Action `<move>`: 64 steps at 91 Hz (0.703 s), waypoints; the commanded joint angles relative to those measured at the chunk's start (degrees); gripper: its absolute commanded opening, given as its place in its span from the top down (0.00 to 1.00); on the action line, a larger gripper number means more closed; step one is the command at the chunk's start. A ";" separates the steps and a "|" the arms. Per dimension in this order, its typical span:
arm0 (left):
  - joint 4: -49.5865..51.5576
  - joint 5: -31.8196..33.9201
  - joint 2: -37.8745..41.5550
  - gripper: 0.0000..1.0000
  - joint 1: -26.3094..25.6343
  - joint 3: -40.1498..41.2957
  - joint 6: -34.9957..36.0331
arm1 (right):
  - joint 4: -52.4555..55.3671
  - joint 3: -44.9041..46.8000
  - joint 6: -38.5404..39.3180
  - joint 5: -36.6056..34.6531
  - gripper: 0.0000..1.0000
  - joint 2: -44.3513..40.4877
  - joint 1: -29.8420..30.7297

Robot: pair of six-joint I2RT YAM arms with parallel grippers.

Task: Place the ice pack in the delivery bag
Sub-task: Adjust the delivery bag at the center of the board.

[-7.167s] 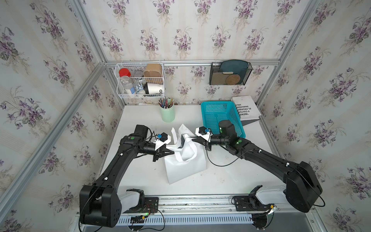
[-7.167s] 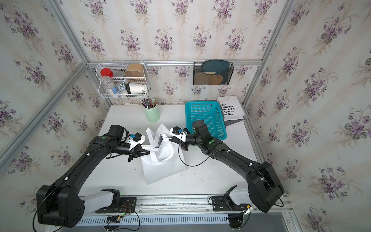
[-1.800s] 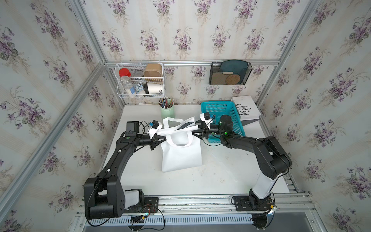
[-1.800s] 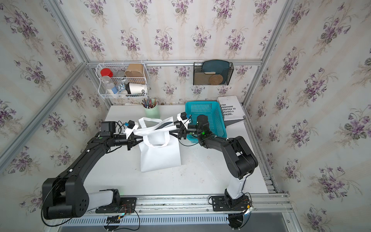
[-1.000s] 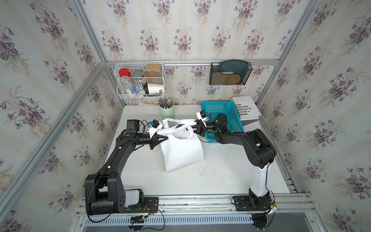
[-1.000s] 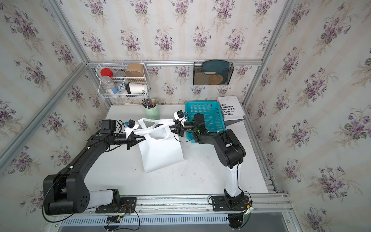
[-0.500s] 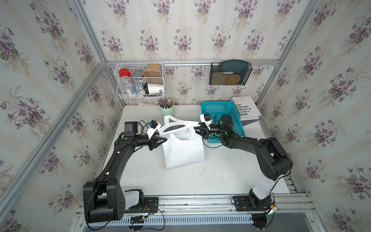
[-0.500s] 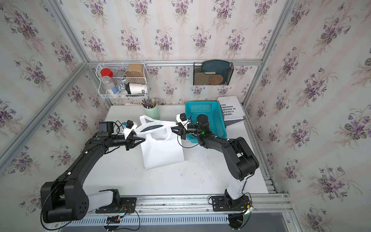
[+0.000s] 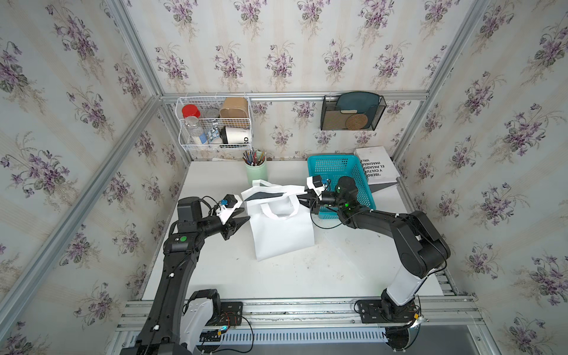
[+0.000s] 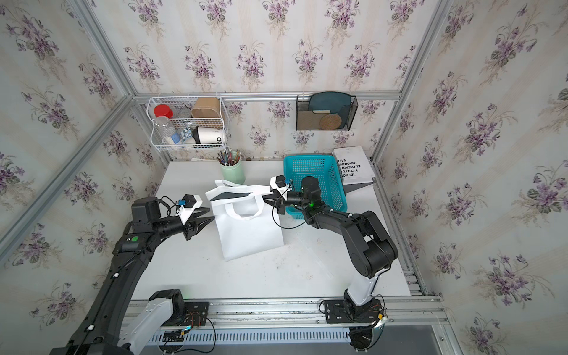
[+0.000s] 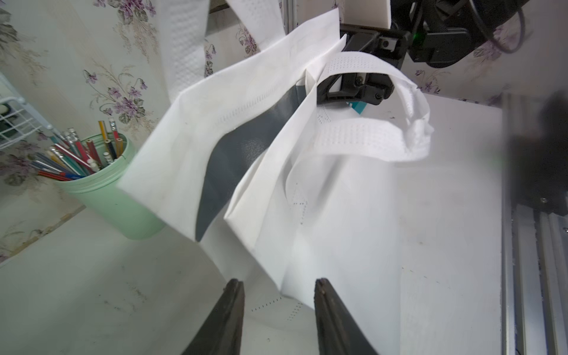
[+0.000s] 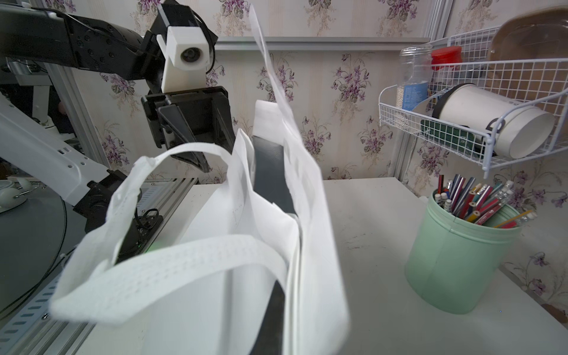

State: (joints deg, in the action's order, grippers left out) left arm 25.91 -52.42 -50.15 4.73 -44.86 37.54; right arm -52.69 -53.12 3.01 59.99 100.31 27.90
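Resting on table (image 9: 276,276): delivery bag (image 9: 282,233) | floral walls (image 9: 307,46) | left jaws parted, empty | right jaws pinching its rim

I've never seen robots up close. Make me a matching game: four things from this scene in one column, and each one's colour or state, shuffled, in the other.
Things:
1. left gripper
2. right gripper
3. delivery bag
4. pencil cup

Colours or states:
A. mint green
B. jaws shut on the bag's top edge
C. white, standing on the table
D. jaws open, holding nothing

Pairs: 1-D, 2-B, 3-C, 4-A
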 commanded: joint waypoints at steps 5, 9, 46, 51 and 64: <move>0.40 8.22 4.25 0.51 2.80 -5.29 -6.26 | 0.12 0.28 2.36 -0.16 1.00 -0.79 0.04; -1.70 6.82 4.64 0.48 3.04 -8.29 -11.72 | 0.76 0.22 2.86 -0.05 1.00 -0.92 0.00; 23.73 3.72 -11.92 0.51 -15.88 -36.84 -3.52 | 6.22 -0.22 7.64 -1.12 1.00 -2.18 0.03; 28.71 8.84 -16.03 0.52 -19.41 -39.64 -1.08 | 7.40 -0.26 8.54 -1.62 1.00 -2.74 0.10; 29.88 14.86 -19.50 0.57 -21.25 -42.53 -1.22 | 6.42 0.01 7.14 -1.35 1.00 -3.19 0.01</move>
State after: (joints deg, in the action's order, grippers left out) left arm 49.21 -45.54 -68.86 -15.70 -86.26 33.21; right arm -46.00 -52.97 10.22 59.22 97.56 27.97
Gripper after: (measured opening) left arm 0.438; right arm 0.078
